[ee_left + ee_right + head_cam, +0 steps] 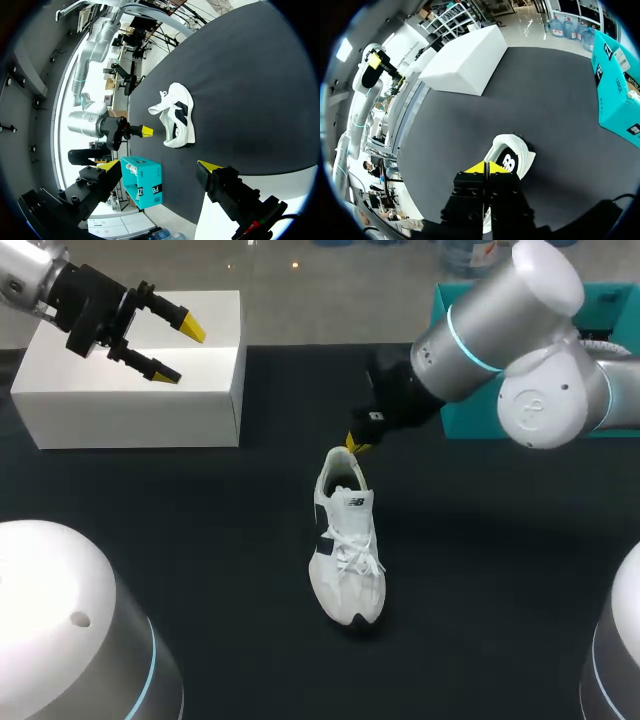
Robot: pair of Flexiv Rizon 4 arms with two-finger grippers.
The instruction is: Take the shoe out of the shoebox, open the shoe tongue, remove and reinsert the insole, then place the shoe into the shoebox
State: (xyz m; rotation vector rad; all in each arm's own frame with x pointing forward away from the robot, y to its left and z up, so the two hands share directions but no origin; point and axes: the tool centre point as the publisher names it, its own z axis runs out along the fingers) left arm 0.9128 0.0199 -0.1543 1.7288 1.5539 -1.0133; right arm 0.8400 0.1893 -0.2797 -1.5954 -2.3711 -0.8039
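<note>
- Black surface (500, 570) fills the head view; a white box (130, 390) sits upper left and the teal shoebox (460, 425) upper right.
- The shoe (350, 540) is out of the shoebox and stands upright at centre frame. Its heel points to the far edge and its toe to the near edge, and it is laced.
- The right pincer (357, 445) hangs just behind the heel opening. In its own wrist view the yellow tips are pressed together, with nothing visible between them.
- The left pincer (180, 352) hovers over the white box, well away from the shoe, with its fingers spread and nothing in them.
- Step in hand, as I judge it: working on the insole at the heel.
- To do it well, bring the left arm in to pin the toe first so the shoe does not skid.
- Then part the right tips, nip the insole's heel edge only, and lift it forward toward the toe.
- Pull gently. The laces look snug, so a hard tug may tip the shoe.
- The insole's heel can be seen from the right wrist view.
</note>
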